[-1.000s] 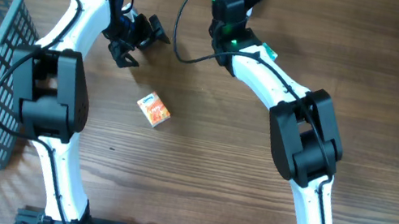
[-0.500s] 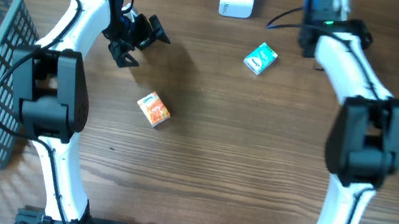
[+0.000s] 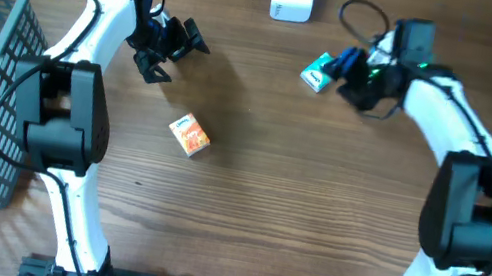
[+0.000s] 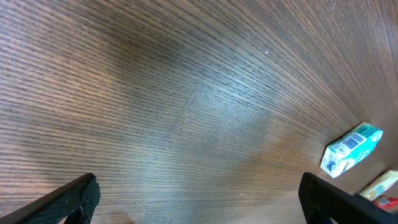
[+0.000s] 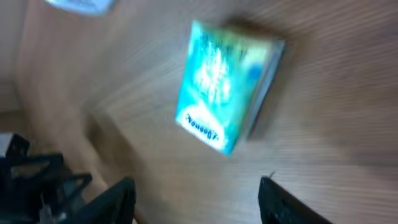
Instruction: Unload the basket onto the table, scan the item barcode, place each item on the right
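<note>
Right gripper (image 5: 199, 208) spread, pinching nothing. Teal box (image 5: 227, 87) flat on table (image 3: 313, 221) at twelve o'clock of those jaws, just beyond the tips. Left gripper (image 3: 181, 61) spread wide, well off at nine o'clock of the box overhead.

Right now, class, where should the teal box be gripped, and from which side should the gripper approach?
Grip the teal box across its two long narrow sides, coming down from above. It lies flat on the table, broad face up, so those sides are probably the only free opposed surfaces. The open right gripper is nearest.
</note>
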`<move>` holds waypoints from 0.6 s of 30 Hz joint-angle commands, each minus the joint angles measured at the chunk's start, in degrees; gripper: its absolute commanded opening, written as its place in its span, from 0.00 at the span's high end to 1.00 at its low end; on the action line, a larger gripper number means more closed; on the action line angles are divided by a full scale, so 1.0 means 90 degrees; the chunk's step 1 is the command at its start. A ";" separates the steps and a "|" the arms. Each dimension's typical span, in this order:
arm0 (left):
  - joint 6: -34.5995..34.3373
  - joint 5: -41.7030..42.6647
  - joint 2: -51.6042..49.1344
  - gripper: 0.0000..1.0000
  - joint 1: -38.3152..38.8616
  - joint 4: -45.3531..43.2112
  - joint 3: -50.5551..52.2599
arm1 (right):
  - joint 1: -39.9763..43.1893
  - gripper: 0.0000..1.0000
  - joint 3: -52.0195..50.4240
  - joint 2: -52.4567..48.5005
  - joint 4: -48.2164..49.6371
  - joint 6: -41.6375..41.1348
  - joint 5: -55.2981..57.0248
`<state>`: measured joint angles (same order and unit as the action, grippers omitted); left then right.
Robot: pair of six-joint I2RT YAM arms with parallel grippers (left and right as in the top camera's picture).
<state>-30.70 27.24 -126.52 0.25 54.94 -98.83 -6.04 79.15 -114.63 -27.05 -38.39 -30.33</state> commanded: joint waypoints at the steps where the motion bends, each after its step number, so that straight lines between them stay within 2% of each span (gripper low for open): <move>1: 0.0075 -0.0015 0.0153 0.00 -0.0012 0.0000 0.0027 | -0.0369 0.45 -0.0576 -0.0075 0.0772 -0.1651 0.0345; 4: 0.0075 -0.0015 0.0153 0.00 -0.0012 0.0000 0.0027 | -0.0624 0.47 -0.0721 -0.0075 0.0743 -0.1921 0.1790; 8: 0.0075 -0.0015 0.0153 0.00 -0.0012 0.0000 0.0027 | -0.0624 0.46 -0.0721 -0.0075 0.0950 -0.1853 0.2448; 16: 0.0075 -0.0015 0.0153 0.00 -0.0012 0.0000 0.0027 | -0.0627 0.46 -0.0721 -0.0690 0.1887 -0.1732 0.2195; 18: 0.0075 -0.0015 0.0153 0.00 -0.0012 0.0000 0.0027 | -0.0624 0.49 -0.0721 -0.0816 0.1957 -0.1676 0.2205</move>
<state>-30.70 27.24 -126.52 0.25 54.94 -98.83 -11.75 72.88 -118.48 -9.72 -54.15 -10.44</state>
